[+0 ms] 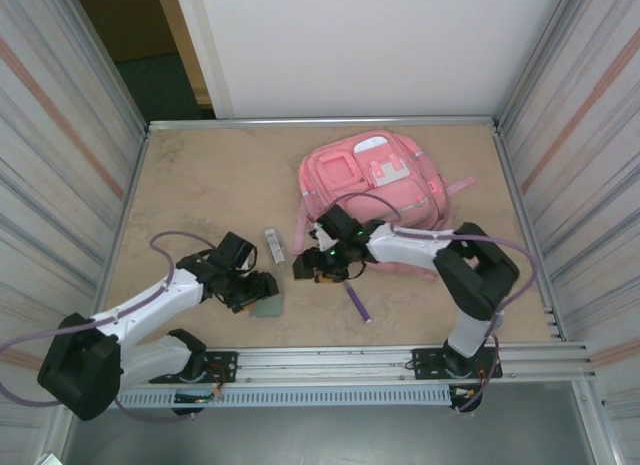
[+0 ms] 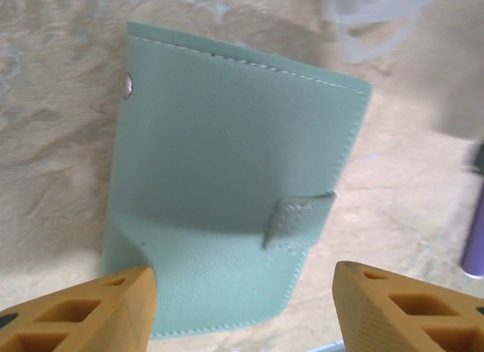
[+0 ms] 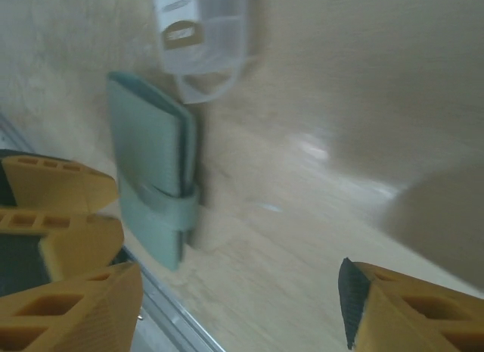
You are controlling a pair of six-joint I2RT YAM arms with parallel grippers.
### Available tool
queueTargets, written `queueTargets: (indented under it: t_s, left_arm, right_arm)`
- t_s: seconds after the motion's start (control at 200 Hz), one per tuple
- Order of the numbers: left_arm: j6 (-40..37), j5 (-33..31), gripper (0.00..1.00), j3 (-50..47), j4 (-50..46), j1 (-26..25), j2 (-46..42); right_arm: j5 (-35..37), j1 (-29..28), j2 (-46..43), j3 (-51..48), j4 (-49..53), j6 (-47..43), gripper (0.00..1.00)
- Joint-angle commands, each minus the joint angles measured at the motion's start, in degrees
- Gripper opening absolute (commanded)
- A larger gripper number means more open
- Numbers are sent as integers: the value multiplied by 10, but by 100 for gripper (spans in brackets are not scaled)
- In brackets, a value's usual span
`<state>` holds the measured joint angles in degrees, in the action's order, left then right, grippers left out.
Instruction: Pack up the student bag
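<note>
The student bag (image 1: 375,183), a pink backpack, lies flat at the back right of the table. A teal wallet (image 2: 227,178) with a snap tab lies on the table near the front. My left gripper (image 2: 246,299) hovers open over its near edge, one finger on each side, the right finger clear of it. In the top view the left gripper (image 1: 260,285) sits just behind the wallet (image 1: 268,306). My right gripper (image 1: 312,267) is open in front of the bag, with bare table between its fingers (image 3: 76,314). The wallet (image 3: 155,170) stands to its left.
A clear plastic case (image 1: 273,245) lies between the two grippers, seen as the clear case (image 3: 200,34) from the right wrist. A purple pen (image 1: 358,303) lies right of the wallet. Metal walls enclose the table; a rail (image 1: 400,360) runs along the front.
</note>
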<state>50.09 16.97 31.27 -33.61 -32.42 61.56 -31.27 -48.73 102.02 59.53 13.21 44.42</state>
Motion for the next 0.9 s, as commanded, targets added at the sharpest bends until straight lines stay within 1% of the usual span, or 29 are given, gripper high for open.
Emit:
queueTargets:
  t_s: [0.0,0.05,0.09,0.16,0.205,0.251,0.286,0.326,0.386,0.486,0.541,0.591,0.707,0.807,0.897]
  left_arm:
    - [14,17,63,15,-34,17,-62]
    - [17,6,62,20,-61,31,-89]
    - [13,-8,59,21,-85,45,-105]
    - [-2,-24,50,16,-120,76,-114]
    - [-10,-18,45,8,-127,96,-105]
    - [-24,7,41,-5,-105,107,-89]
    - [-31,24,38,-14,-76,107,-73]
    - [-32,58,36,-22,-42,106,-54]
    - [-26,90,35,-36,4,105,-29]
    - [-24,93,34,-49,34,104,-6]
    - [-22,86,28,-55,36,104,-1]
    - [-19,86,23,-59,38,104,-1]
    - [-10,115,21,-74,61,104,-1]
    - [-7,131,20,-81,75,104,-2]
    - [-14,133,20,-71,71,104,-7]
  right_arm:
    - [-64,-19,45,41,-45,19,62]
    - [-75,-26,62,46,-63,32,59]
    - [-79,-31,72,49,-73,43,58]
    - [-83,-38,87,56,-77,54,57]
    - [-81,-41,93,60,-68,56,58]
    - [-77,-44,96,61,-61,57,58]
    - [-77,-45,100,61,-59,57,58]
    - [-77,-46,103,60,-56,58,58]
    - [-78,-48,109,56,-56,59,57]
    - [-95,-48,131,58,-80,64,56]
    - [-114,-48,145,62,-106,73,51]
    - [-128,-51,155,66,-125,82,50]
    - [-142,-60,165,74,-143,88,47]
    - [-152,-59,170,75,-157,94,42]
    - [-153,-58,169,76,-155,90,30]
